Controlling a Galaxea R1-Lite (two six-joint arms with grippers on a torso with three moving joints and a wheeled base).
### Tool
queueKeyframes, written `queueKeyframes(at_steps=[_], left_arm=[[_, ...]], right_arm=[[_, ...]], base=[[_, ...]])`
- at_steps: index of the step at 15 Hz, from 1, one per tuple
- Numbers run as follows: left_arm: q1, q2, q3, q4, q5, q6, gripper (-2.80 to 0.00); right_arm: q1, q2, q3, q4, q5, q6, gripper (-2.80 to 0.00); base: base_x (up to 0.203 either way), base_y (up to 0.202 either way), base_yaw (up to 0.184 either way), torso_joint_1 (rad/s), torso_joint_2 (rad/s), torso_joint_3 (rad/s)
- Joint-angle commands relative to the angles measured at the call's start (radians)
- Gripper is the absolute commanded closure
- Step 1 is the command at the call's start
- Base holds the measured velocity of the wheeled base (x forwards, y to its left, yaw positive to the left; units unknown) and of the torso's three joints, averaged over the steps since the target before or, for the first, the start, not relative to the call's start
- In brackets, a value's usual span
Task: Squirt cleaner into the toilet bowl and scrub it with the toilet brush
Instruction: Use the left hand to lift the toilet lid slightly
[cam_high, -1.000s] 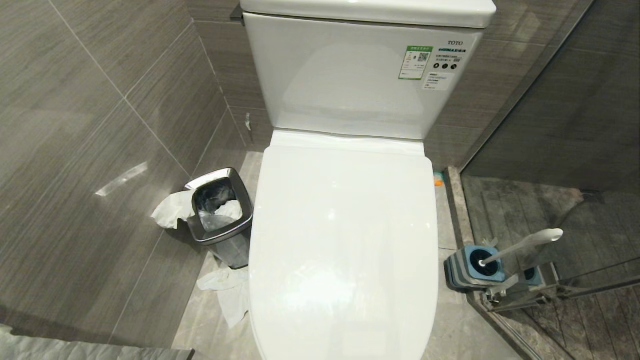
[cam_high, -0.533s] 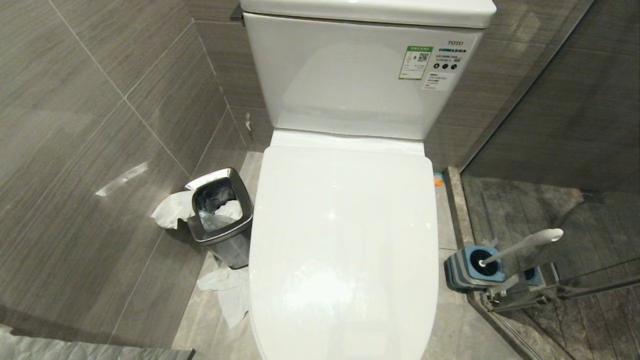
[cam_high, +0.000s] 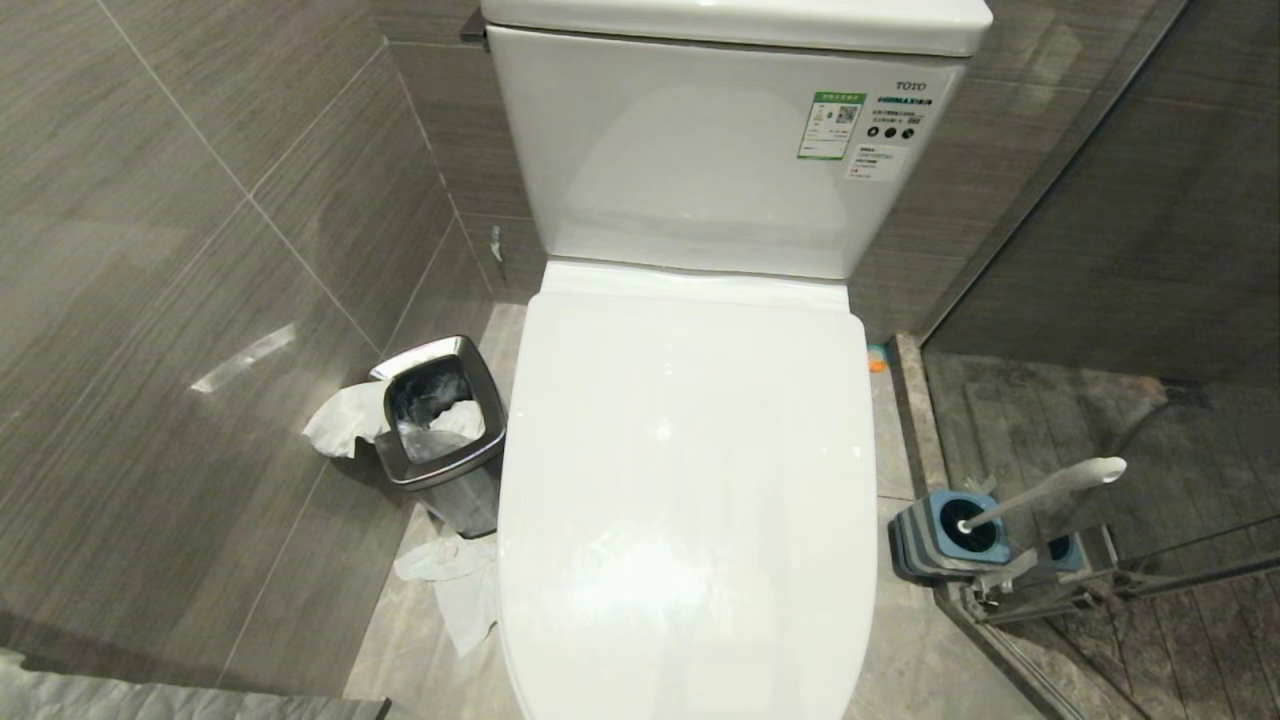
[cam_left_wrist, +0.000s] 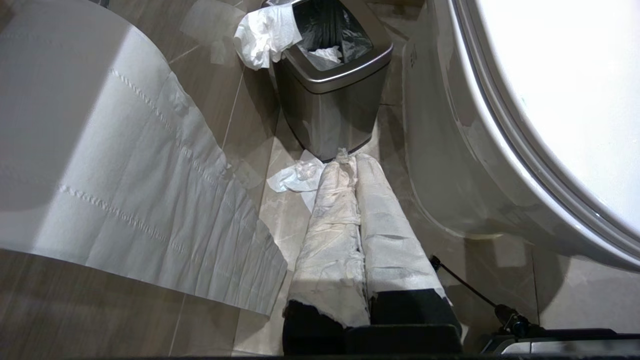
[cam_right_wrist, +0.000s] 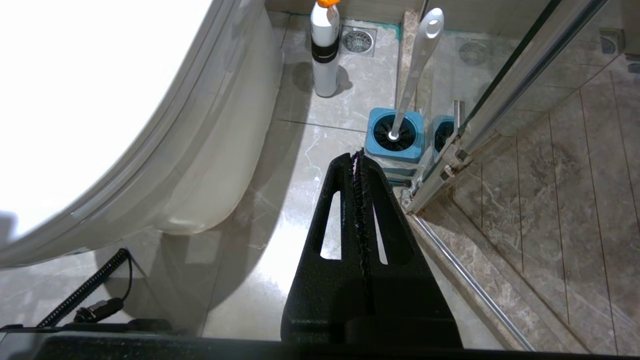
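Observation:
The toilet bowl (cam_left_wrist: 440, 165) is covered by its white lid (cam_high: 690, 480), which lies down, so the inside is hidden. A bottle of cleaner shows. The toilet brush (cam_high: 1050, 490) stands in its blue-and-grey holder (cam_high: 945, 535) on the floor to the toilet's right, with its white handle leaning right. My right gripper (cam_right_wrist: 357, 155) is shut and empty, low beside the bowl (cam_right_wrist: 220, 150), just short of the holder (cam_right_wrist: 395, 137) and the brush (cam_right_wrist: 417, 65). On the toilet's other side my left gripper (cam_left_wrist: 350, 157), its fingers wrapped in white, is shut and points at the bin. Neither arm shows in the head view.
A chrome waste bin (cam_high: 440, 420) with tissue stands left of the toilet, with crumpled paper (cam_high: 455, 585) on the floor. A sheet of toilet paper (cam_left_wrist: 125, 190) hangs near the left gripper. A white bottle with an orange cap (cam_right_wrist: 325, 50) stands behind the brush. A glass shower door rail (cam_right_wrist: 500, 85) borders the right.

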Motion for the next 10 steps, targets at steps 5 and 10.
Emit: queueKeyframes(at_steps=[5,10], left_arm=[[0.0,0.001,-0.095,0.034,-0.13,0.14,0.0],[0.0,0.014,-0.185,0.06,-0.237,0.17,0.0]], right_arm=[[-0.001,0.001,-0.001,0.0,0.0,0.0,0.0],[0.001,0.001,0.0,0.0,0.0,0.0,0.0]], base=[[0.0,0.0,0.0,0.0,0.0,0.0],[0.0,0.0,0.0,0.0,0.0,0.0]])
